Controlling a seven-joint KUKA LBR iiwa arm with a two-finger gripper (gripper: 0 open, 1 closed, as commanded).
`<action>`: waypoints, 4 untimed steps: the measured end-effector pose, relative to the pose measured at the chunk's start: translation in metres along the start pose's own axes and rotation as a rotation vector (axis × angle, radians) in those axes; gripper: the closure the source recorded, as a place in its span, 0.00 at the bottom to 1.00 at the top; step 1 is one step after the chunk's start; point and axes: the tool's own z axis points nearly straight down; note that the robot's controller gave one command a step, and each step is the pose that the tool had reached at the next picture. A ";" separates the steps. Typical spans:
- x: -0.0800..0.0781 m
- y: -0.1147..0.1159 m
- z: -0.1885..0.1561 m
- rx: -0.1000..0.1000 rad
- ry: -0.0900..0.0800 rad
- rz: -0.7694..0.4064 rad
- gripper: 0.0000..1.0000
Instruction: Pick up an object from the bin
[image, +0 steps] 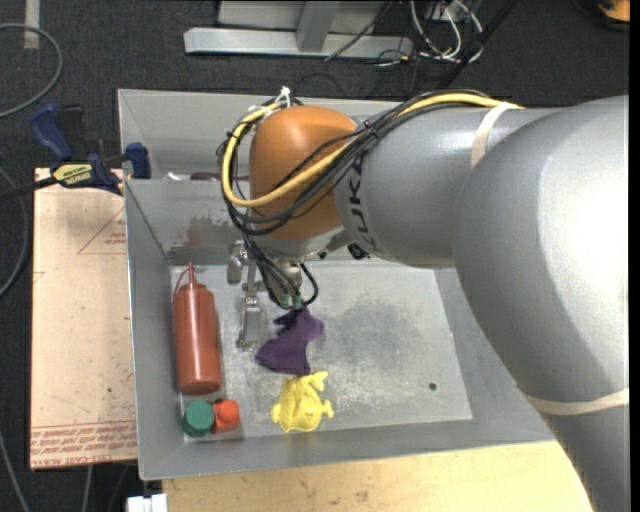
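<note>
My gripper (268, 318) hangs low over the middle of the bin, below the orange wrist cover, and is open. Its left finger (244, 325) reaches down just left of a crumpled purple soft thing (288, 345). The right finger (291, 297) stands at that thing's raised upper tip; whether it touches is unclear. Nothing is clamped between the fingers. A yellow toy figure (301, 402) lies just in front of the purple thing. A tall red-brown bottle (197, 338) lies lengthwise along the left wall, a hand's width from the left finger.
A small clear pack with a green cap (200, 416) and an orange cap (227, 413) sits in the front left corner. The big grey arm covers the bin's right and back parts. Bare floor shows right of the purple thing.
</note>
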 end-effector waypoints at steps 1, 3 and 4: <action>-0.002 -0.001 -0.005 -0.001 -0.007 0.003 0.00; 0.008 -0.050 0.025 0.000 -0.007 -0.252 0.00; 0.000 -0.083 0.056 -0.006 -0.013 -0.144 1.00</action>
